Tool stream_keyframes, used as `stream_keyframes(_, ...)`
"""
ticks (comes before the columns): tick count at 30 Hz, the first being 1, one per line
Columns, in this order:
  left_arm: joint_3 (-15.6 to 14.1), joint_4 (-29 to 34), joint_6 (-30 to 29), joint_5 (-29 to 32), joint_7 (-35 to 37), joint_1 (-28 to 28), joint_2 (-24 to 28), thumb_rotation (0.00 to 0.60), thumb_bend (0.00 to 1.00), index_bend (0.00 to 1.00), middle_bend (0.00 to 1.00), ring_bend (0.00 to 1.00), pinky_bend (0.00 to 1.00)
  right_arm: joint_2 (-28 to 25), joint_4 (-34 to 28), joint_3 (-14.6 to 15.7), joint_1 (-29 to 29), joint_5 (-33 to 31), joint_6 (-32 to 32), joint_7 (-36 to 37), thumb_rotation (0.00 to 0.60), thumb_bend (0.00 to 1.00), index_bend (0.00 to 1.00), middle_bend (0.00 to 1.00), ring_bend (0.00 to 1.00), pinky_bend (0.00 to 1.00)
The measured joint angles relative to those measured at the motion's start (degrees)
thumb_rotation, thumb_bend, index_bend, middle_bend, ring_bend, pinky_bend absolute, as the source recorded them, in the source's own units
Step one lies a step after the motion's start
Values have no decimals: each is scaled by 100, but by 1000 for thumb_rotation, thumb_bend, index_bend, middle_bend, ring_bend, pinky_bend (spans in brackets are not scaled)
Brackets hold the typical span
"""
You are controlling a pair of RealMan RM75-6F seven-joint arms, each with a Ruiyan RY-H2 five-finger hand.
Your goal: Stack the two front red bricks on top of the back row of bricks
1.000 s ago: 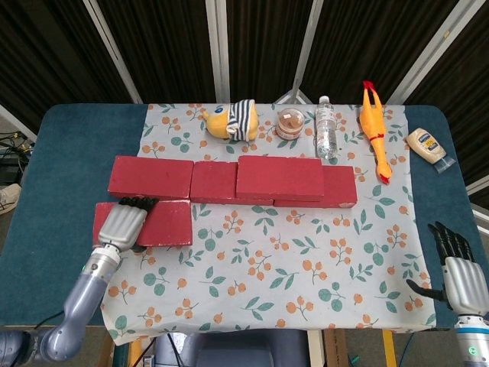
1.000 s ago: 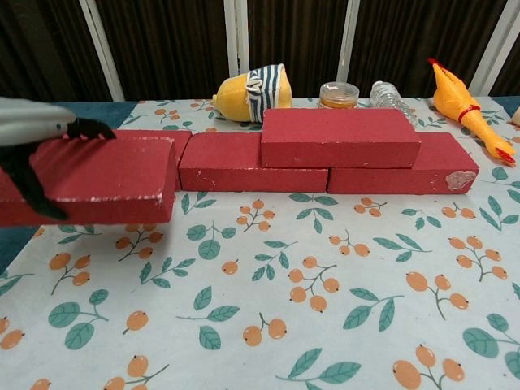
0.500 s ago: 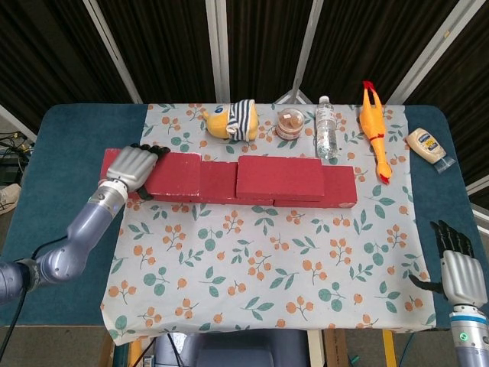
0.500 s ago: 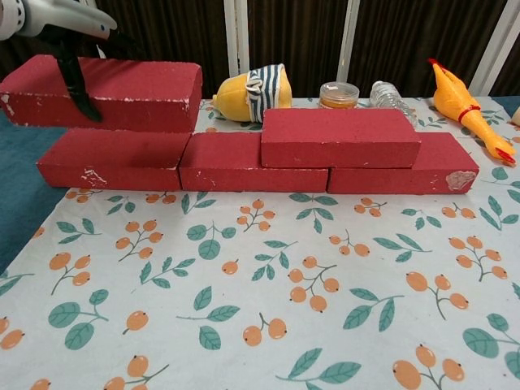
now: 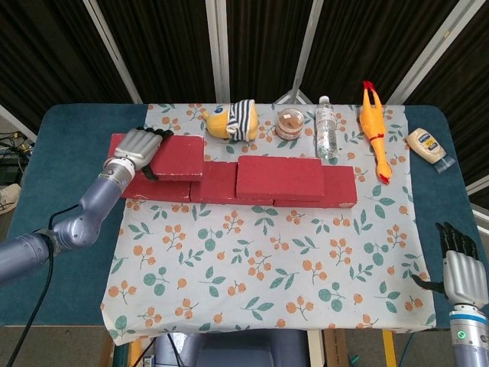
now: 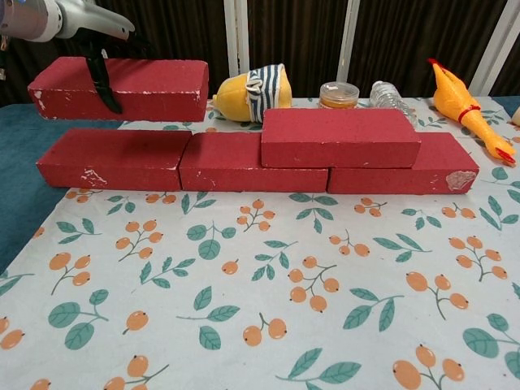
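Note:
My left hand [image 5: 141,148] [image 6: 77,20] grips a red brick [image 5: 170,157] [image 6: 146,81] and holds it in the air above the left end of the back row of bricks [image 5: 221,183] [image 6: 227,161]. The held brick hangs a little above the row's left brick [image 6: 114,158] without touching it. A second red brick [image 5: 280,177] [image 6: 340,136] lies stacked on the row's middle and right bricks. My right hand [image 5: 461,271] rests open at the table's near right corner, holding nothing.
Behind the row stand a yellow striped plush toy [image 5: 229,121], a small lidded cup [image 5: 290,124], a water bottle [image 5: 326,128] and a rubber chicken [image 5: 374,130]. A mayonnaise bottle [image 5: 426,145] lies at the far right. A floral cloth [image 5: 260,260] covers the table.
My left hand carried the front red brick back and up over the row's left end. The right hand has barely moved.

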State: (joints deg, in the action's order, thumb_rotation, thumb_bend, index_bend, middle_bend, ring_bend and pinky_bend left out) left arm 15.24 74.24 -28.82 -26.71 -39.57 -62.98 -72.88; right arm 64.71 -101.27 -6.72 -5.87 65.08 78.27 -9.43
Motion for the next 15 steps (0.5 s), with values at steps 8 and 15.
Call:
stream_keyframes(8,-82,-606,273,-529,651,-89,-467,600,0,267,316,304,298,17,-6,-36,0,-52,19,-40,600,106,0,0,0,0)
stream_keyframes(15,-186,-817,326,-831,979,-185,-705,600,0,266,313,304,296,10,21,-52,-5,-85,-22,-23,600,106,0,0,0,0)
